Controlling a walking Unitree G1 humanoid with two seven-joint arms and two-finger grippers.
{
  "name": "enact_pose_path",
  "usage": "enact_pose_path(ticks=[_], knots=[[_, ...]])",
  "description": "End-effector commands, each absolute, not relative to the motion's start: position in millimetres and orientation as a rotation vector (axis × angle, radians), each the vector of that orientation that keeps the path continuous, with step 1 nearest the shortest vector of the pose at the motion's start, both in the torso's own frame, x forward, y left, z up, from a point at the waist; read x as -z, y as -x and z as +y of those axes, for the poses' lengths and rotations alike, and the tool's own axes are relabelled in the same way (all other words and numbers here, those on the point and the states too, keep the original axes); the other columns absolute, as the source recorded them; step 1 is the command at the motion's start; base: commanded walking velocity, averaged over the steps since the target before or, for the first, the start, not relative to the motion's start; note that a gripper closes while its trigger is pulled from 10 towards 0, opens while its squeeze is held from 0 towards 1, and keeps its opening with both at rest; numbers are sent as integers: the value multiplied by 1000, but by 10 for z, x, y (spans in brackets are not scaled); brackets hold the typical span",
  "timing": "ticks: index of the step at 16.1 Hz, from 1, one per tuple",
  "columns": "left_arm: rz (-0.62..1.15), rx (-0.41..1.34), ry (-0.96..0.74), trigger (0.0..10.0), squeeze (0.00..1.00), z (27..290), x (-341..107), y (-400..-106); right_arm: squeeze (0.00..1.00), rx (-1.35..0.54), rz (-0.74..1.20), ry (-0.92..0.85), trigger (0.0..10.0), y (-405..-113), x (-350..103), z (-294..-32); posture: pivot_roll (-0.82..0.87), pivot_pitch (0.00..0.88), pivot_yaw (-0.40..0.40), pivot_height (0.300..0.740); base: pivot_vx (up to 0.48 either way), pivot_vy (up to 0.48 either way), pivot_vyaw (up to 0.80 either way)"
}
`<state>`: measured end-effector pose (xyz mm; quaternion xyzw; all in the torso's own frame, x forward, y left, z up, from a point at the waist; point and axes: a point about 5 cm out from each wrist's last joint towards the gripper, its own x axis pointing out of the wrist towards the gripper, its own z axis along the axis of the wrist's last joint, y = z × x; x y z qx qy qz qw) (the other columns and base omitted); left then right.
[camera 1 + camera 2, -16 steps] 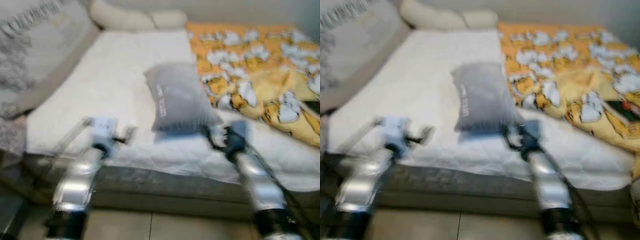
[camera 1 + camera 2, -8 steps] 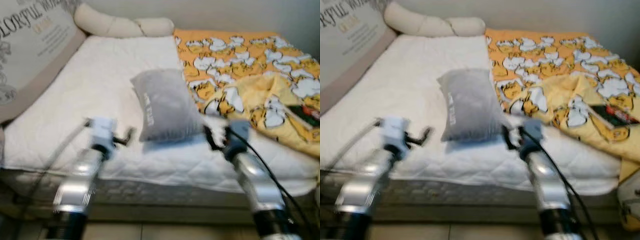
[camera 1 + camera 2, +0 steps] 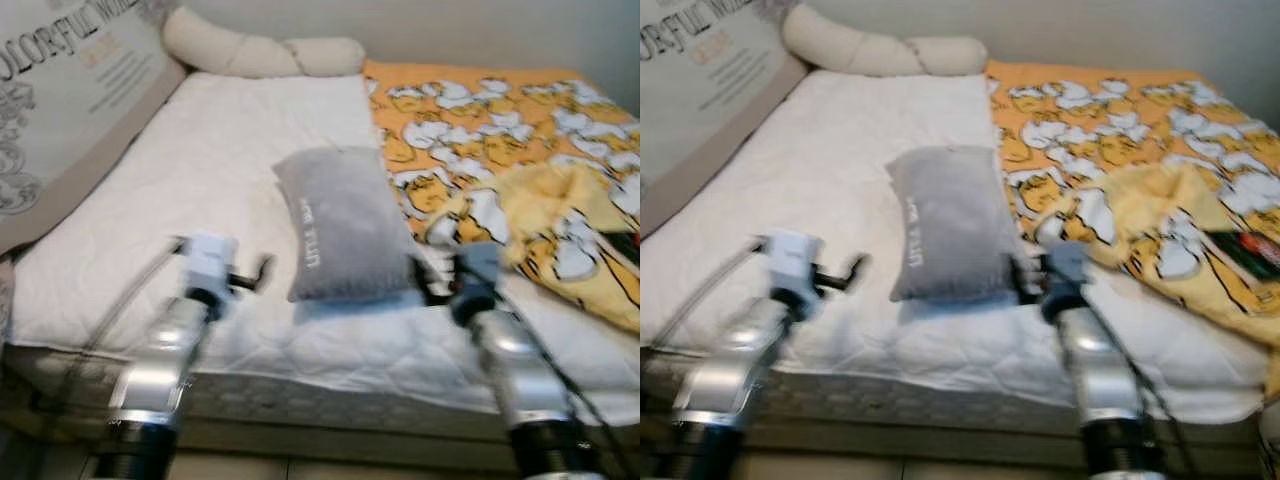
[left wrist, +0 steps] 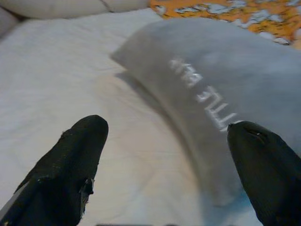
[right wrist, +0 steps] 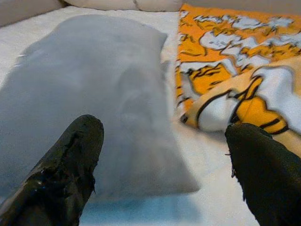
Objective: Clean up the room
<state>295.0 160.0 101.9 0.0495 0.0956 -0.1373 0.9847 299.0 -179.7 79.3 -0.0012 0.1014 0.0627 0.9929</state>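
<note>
You are facing a bed (image 3: 200, 190) covered with a white quilted mattress pad, seen from its near edge. A grey pillow (image 3: 343, 222) with pale lettering lies on the pad near the middle, one end toward you. To its right an orange and yellow cartoon-print blanket (image 3: 520, 170) is spread and bunched over the right part of the bed, its edge just beside the pillow. A cream bolster (image 3: 260, 52) lies along the far end by the plain wall, and a printed board (image 3: 70, 100) with lettering leans along the left side. Your left hand (image 4: 167, 155) hovers over the pad beside the pillow, fingers spread wide. Your right hand (image 5: 164, 155) hovers at the pillow's near right corner, fingers also spread, gripping nothing.
</note>
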Motion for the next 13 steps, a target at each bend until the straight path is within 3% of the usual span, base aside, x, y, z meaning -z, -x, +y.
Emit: enact_pose_path(ticks=[1,13], knots=[[185,245,-114,10000,0,1708,-1058,-2970,1000,-153,180,-4,10000,-3024,-844,-1700,-25,0,-19,740,330,0,0],[185,248,-118,10000,0,1709,-1046,-2963,1000,-153,177,1,10000,-3016,-839,-1690,-25,0,-18,740,331,0,0]])
